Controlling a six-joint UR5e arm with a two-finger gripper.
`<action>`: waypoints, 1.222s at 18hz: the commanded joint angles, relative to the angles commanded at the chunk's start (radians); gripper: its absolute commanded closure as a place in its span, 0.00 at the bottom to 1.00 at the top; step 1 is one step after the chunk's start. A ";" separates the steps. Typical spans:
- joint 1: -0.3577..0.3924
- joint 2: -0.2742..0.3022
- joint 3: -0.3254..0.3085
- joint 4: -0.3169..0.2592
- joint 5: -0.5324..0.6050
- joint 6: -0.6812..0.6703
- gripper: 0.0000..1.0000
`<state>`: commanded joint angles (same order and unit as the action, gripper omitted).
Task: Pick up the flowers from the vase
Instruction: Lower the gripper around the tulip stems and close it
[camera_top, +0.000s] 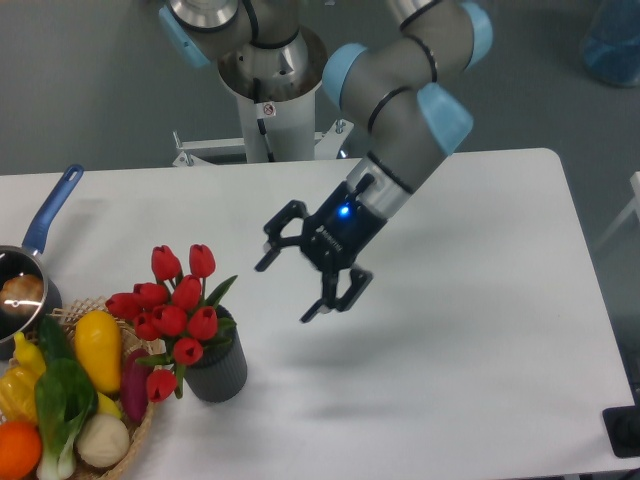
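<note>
At the far left edge of the white counter (470, 330) sits a metal pot (18, 295) with a blue handle, something pale inside it. Below it a woven basket (140, 425) holds vegetables: a yellow squash (97, 348), a leafy green, a purple piece, a pale round one and an orange one at the corner.

Just right of the basket, touching or nearly touching its rim, stands the vase (218, 368), dark grey and ribbed, upright on the counter. The flowers (172, 308), red tulips with green leaves, sit in its mouth and lean up and to the left, partly over the basket. So the task is not begun in substance: the bunch is in the vase and nothing grips it. What is left, by my reading, is the close approach, the closing on the stems or the bunch, and the lift clear of the vase.

Right of the tulips, and apart from them, hangs the hand (296, 270), tilted with its fingers aimed down and to the left, toward the bunch. Its jaws stand wide apart, released, with nothing between them and nothing touching them. It appears to float above the counter, a faint shadow beneath. A blue light glows on its body. The arm rises up and right to an elbow, then runs out of the top of the picture.
</note>
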<state>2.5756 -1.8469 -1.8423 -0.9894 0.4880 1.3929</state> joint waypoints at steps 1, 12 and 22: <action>-0.011 0.000 0.000 0.002 -0.006 0.000 0.00; -0.080 -0.025 -0.002 0.002 -0.103 0.005 0.00; -0.081 -0.032 -0.002 0.003 -0.132 0.011 1.00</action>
<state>2.4942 -1.8791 -1.8439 -0.9863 0.3559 1.4036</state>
